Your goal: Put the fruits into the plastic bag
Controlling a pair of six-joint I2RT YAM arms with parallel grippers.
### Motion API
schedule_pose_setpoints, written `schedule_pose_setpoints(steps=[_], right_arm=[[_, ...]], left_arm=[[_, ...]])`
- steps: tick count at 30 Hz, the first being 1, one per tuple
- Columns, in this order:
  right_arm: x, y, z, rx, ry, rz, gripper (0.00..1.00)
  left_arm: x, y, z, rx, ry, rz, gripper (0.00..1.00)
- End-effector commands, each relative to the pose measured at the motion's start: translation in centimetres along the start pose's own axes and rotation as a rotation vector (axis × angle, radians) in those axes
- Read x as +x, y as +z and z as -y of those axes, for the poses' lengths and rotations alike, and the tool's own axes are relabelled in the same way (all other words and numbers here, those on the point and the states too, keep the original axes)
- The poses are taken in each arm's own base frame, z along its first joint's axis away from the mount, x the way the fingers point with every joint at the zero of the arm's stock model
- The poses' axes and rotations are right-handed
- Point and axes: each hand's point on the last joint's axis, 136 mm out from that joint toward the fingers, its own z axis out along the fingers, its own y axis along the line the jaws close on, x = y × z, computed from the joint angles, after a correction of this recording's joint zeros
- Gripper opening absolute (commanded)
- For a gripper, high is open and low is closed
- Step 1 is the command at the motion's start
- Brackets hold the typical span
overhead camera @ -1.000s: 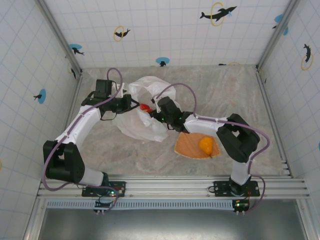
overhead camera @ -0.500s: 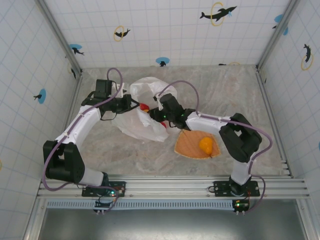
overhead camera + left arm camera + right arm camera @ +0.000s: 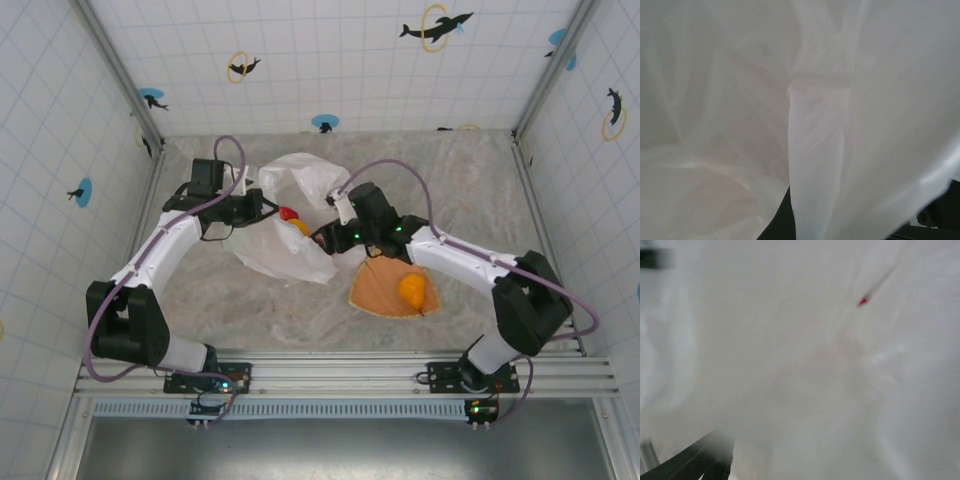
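Left jaws clamped plastic bag (image 3: 285,255) rim; right jaws at its mouth, width unclear. Bagging midway; next move needed orange fruit (image 3: 411,290) behind right jaws.

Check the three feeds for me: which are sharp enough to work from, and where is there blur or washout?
Top external: sharp and evenly lit with soft shadows; the plastic bag and the orange fruit on the tray read clearly. Left wrist: bag film close to the lens, pale and low-contrast, one fold legible. Right wrist: heavily blurred, milky white, with a small red speck.
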Motion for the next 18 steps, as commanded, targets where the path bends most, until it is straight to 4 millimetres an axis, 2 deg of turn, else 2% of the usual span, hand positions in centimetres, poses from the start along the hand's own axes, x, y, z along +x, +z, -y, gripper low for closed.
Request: schedule_pose_setpoints(steps=[1,10,13,18], right_arm=[[2.3,-2.5,-0.6,-0.061,-0.028,-0.078,0.75],[2.7,-7.2,-0.9,-0.108,0.002,-0.053,0.75],[3.8,-8.6,0.9,-0.001,0.026,-0.093,0.75],[6.8,-11.3,4.6,0.241,0.104,-0.205,0.79]], left_arm=[[-0.2,-0.1,0.0,-0.004,0.015,0.005,0.00],[-0.1,0.2,-0.2,-0.002,0.013,-0.001,0.00],[0.0,0.3,-0.2,-0.001,0.013,-0.004,0.00],[-0.1,0.4,-0.4,0.003,0.011,-0.003,0.00]])
